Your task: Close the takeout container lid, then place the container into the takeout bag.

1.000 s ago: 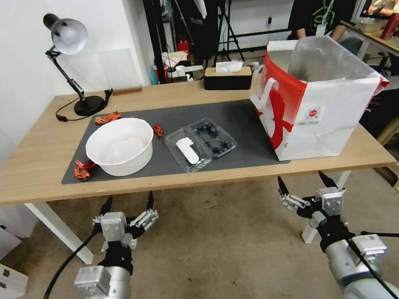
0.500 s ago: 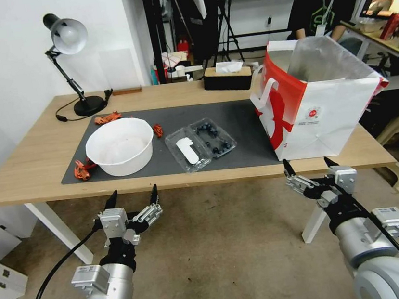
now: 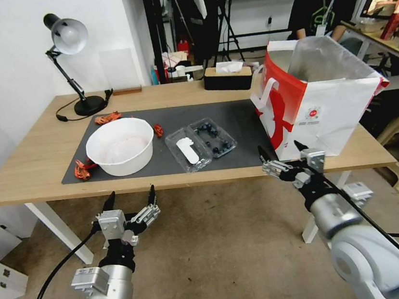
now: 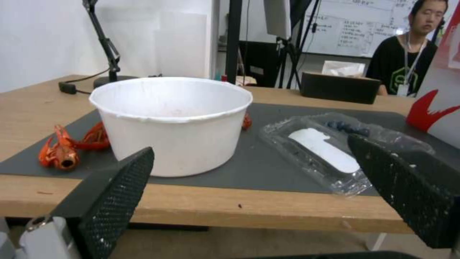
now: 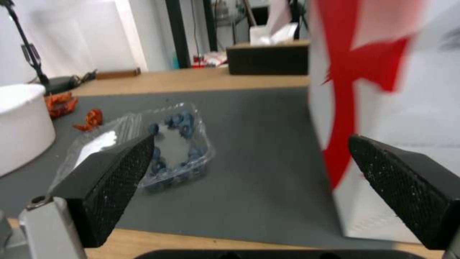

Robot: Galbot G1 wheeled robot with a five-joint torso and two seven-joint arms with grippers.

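The takeout container (image 3: 214, 137) lies open on the dark mat, its blueberry half toward the bag and its lid (image 3: 187, 150) with the white label spread flat beside it. The same container (image 5: 175, 151) and its lid (image 4: 322, 149) appear in the wrist views. The takeout bag (image 3: 317, 98) stands open at the table's right end, foil lining showing. My right gripper (image 3: 281, 151) is open at the table's front edge, between container and bag. In front of the front edge, on the left, my left gripper (image 3: 130, 200) is held level and open and holds nothing.
A large white bowl (image 3: 120, 145) sits on the mat (image 3: 234, 116) left of the container, with small orange crayfish pieces (image 3: 82, 169) around it. A desk lamp (image 3: 71, 63) and a black tissue box (image 3: 227, 75) stand at the back. A person sits behind the table.
My right gripper has risen and moved left, from in front of the table to its front edge near the bag. The left gripper has barely shifted. Container and bag have stayed put.
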